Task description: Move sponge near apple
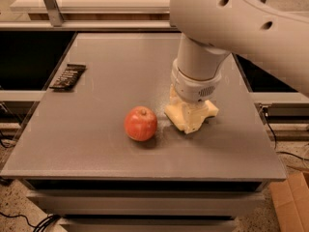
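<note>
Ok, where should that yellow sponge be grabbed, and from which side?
Take the sponge across its middle, from straight above. It lies low on the table with wavy edges, so the sides offer little to hold, and the apple sits close on its left in the camera view. The gripper is directly over the sponge, low on it, hiding its middle.
</note>
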